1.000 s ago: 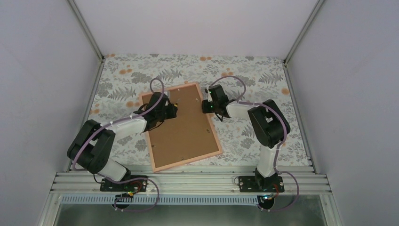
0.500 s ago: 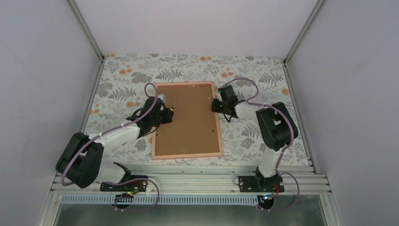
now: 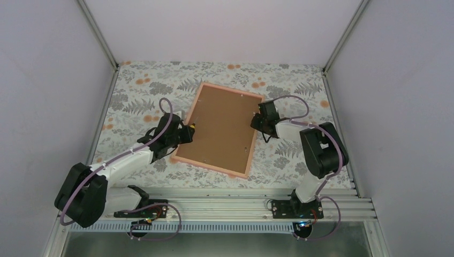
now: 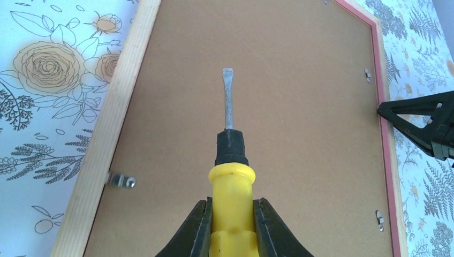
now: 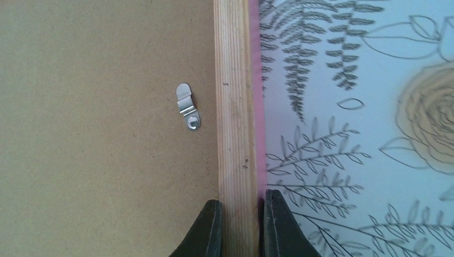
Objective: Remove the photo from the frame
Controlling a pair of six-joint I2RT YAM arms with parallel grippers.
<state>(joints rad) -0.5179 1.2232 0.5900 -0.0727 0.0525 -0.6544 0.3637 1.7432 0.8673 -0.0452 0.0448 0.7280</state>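
Observation:
The frame (image 3: 188, 119) lies face down on the table, its brown backing board (image 3: 220, 127) up and held by small metal clips (image 5: 188, 113). The photo is hidden under the backing. My left gripper (image 4: 230, 225) is shut on a yellow-handled flat screwdriver (image 4: 229, 176), whose blade hovers over the backing board (image 4: 278, 134) near the frame's left rail (image 4: 115, 123); the gripper sits at that rail in the top view (image 3: 179, 135). My right gripper (image 5: 239, 225) is shut on the frame's right wooden rail (image 5: 234, 107), also seen in the top view (image 3: 257, 120).
The table has a floral-patterned cloth (image 3: 144, 91). White walls enclose the left, back and right sides. A metal rail (image 3: 214, 206) with the arm bases runs along the near edge. More clips (image 4: 120, 180) sit along the frame's inner edges.
The frame has rotated clockwise on the table and shifted a little right, held by my right gripper. My left gripper with the screwdriver has drawn back toward the frame's left rail.

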